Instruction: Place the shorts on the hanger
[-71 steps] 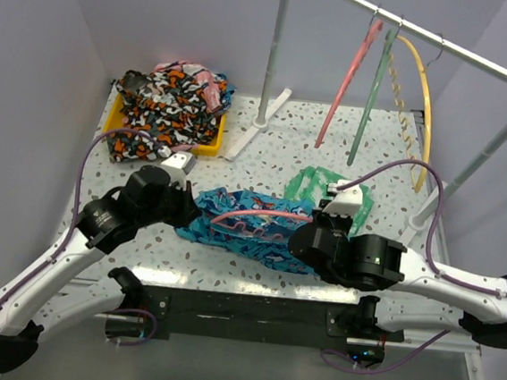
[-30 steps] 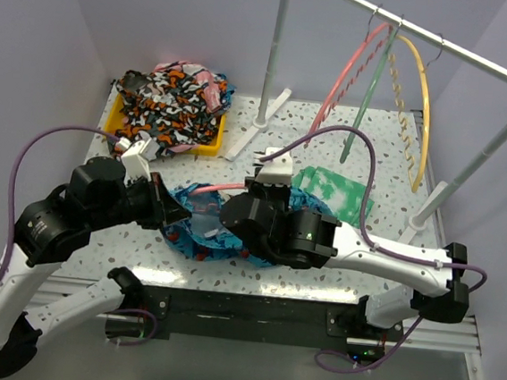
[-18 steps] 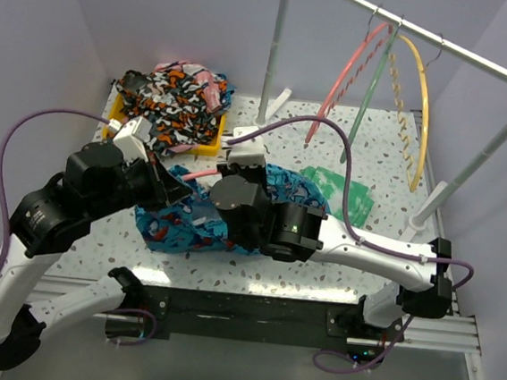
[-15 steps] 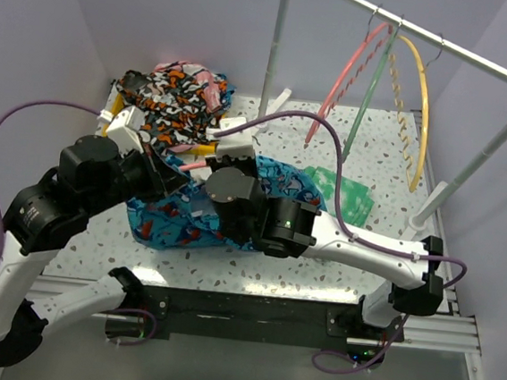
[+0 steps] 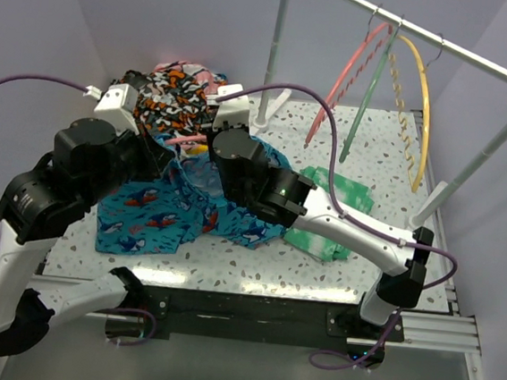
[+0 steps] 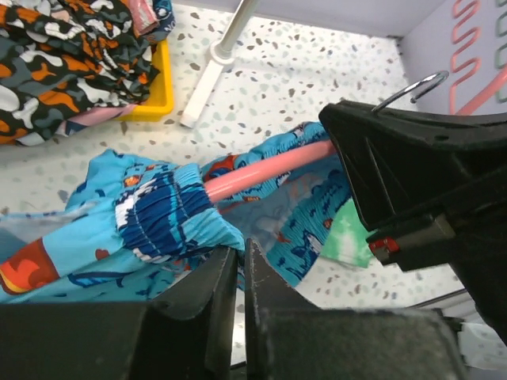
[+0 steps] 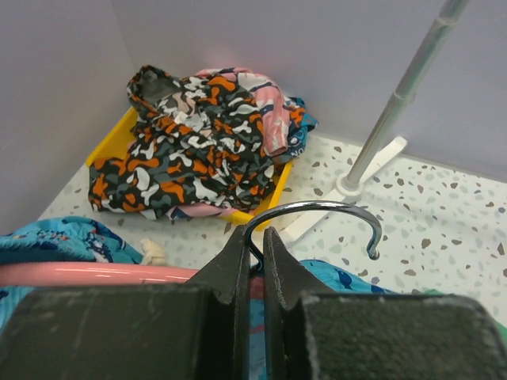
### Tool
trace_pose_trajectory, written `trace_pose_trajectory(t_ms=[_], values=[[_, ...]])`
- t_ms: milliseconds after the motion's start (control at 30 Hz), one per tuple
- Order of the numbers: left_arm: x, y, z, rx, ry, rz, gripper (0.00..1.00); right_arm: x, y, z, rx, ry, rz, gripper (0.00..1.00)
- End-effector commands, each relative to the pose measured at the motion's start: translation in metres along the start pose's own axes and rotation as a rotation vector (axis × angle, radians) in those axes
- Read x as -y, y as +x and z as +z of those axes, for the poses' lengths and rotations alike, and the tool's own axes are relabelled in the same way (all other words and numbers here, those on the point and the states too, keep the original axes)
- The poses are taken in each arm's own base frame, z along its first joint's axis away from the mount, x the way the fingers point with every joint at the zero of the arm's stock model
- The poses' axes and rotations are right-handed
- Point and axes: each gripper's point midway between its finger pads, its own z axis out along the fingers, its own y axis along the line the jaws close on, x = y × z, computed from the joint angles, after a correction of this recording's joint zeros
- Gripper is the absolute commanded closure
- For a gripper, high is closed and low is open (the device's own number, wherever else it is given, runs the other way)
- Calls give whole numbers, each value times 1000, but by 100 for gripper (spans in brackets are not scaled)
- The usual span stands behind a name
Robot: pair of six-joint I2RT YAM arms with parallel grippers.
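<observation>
Turquoise-blue printed fabric, one pair: the shorts (image 5: 157, 212), held up over the left half of the worktop (image 5: 375, 139). The lower folds sag toward its near edge; whether they touch it cannot be told. Print: dark-blue shark shapes, small red and white marks. Waistband elasticated, bunched into tight gathers at the gripped end. Cloth thin, limp, crumpled.

Salmon-pink plastic hanger (image 6: 261, 168) with metal hook (image 7: 317, 204): raised above the worktop, toward its far left. One arm runs into the waistband opening; the other arm is not visible.

Left jaws: closed on a pinch of the gathered waistband. Right jaws: closed on the hook's wire stem, just above the pink body.

Hazards, as judged:
- The waistband pinch is small. A tug along the hanger arm could pull the elastic out of the left jaws and drop the shorts.
- Only one hanger arm is seen inside the waistband. If the left jaws let go now, the cloth would likely slide off that arm's end.
- Round wire in narrow jaws may swivel, tipping the hanger under the cloth's weight.
- Stretching the elastic over the second arm sets the two grips against each other, and either may slip.
- Trailing folds could drag the green cloth (image 5: 347, 197) lying just beside them, or catch the patterned garment (image 7: 198, 150) in the yellow tray (image 6: 162, 91) at the far left corner.
</observation>
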Motion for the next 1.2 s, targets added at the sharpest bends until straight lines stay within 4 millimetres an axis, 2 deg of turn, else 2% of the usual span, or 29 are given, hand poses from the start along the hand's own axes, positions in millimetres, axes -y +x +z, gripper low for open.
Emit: trace_pose_trajectory(t_ms=[0, 33, 100, 133, 200, 233, 367, 500, 600, 667, 700, 733, 833, 933, 1067, 1167], values=[[-9, -12, 8, 53, -39, 141, 83, -1, -18, -20, 27, -87, 43, 100], [-8, -10, 8, 47, -25, 157, 72, 1, -17, -20, 27, -89, 39, 100], [-6, -6, 13, 45, 1, 201, 58, 7, -11, -16, 6, -102, 45, 100], [-3, -1, 13, 35, 28, 216, 43, 5, -8, -16, -9, -137, 45, 100], [3, -4, 12, 57, 77, 263, 33, 10, -3, -10, -23, -147, 56, 100], [7, -1, 11, 49, 107, 280, 23, 6, 0, -9, -37, -184, 52, 100], [1, -2, 6, 58, 104, 364, 13, 8, -2, 1, -62, -220, 30, 100], [-24, -1, 1, 74, 2, 412, 14, 14, -6, 11, -78, -256, 10, 100], [-33, 5, -3, 84, -1, 457, 18, 15, -5, 16, -94, -274, -22, 100], [-37, 18, 2, 66, 12, 509, 18, 13, -6, 17, -94, -288, -31, 100], [-37, 15, 1, 96, 19, 512, 18, 8, -6, 15, -97, -323, -37, 100], [-39, 23, 6, 79, 25, 529, 18, 6, -6, 13, -102, -340, -42, 100], [-34, 24, 12, 84, 55, 581, 18, -4, -7, 7, -113, -407, -53, 100], [-32, 20, 16, 88, 54, 619, 20, -11, -12, 0, -115, -471, -68, 100], [-27, 26, 16, 67, 85, 647, 24, -14, -17, -9, -118, -524, -90, 100], [-23, 36, 10, 45, 138, 662, 28, -12, -23, -16, -107, -549, -105, 100]])
